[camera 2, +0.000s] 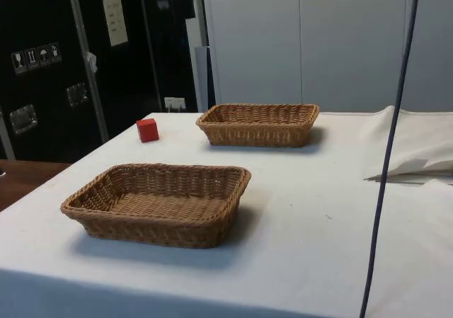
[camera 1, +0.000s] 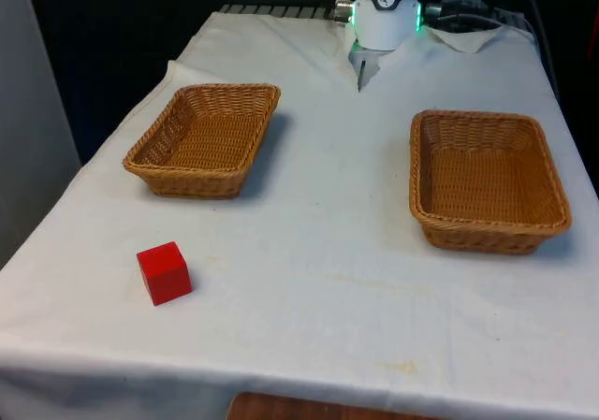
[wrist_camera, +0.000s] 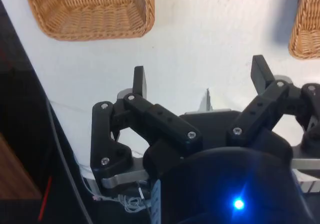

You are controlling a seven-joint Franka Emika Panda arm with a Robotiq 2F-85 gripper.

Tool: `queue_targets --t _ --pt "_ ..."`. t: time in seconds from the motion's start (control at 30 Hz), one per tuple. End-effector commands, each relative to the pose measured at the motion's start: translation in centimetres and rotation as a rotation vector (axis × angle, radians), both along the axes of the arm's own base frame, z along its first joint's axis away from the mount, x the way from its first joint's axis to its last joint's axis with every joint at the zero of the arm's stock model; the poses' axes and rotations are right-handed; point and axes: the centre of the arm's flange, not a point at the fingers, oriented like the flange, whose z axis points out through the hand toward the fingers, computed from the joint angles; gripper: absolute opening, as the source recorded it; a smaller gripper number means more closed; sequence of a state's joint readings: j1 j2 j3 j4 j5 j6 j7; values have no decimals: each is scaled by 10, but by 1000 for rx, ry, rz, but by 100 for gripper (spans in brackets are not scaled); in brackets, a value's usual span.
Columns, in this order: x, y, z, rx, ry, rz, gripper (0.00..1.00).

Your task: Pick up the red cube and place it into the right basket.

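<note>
The red cube (camera 1: 164,272) sits on the white cloth near the table's front edge, on the front view's left. In the side view the red cube (camera 2: 147,129) lies to the left of the far basket. My gripper (camera 1: 360,70) hangs at the table's far end, between and behind the two baskets and far from the cube. In the wrist view the gripper (wrist_camera: 200,77) is open, fingers (wrist_camera: 140,80) wide apart with nothing between them. The right basket (camera 1: 489,179) is empty wicker on the front view's right; it is the near basket (camera 2: 159,201) in the side view.
A second empty wicker basket (camera 1: 204,139) stands on the front view's left, behind the cube; it shows as the far basket (camera 2: 258,123) in the side view. A dark cable (camera 2: 386,155) hangs down there. The cloth is rucked up (camera 2: 417,163) near the robot's base.
</note>
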State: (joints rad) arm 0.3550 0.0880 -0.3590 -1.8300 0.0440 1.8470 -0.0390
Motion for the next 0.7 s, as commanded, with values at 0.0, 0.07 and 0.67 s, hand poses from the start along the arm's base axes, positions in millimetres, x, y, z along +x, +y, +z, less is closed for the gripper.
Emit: queue_targets --t 0.0,0.07,0.67 --pt "6 3 -4 -7 3 -3 100" --pt "11 5 -6 -14 3 -5 100" --pt "36 11 -23 -40 -34 -35 100"
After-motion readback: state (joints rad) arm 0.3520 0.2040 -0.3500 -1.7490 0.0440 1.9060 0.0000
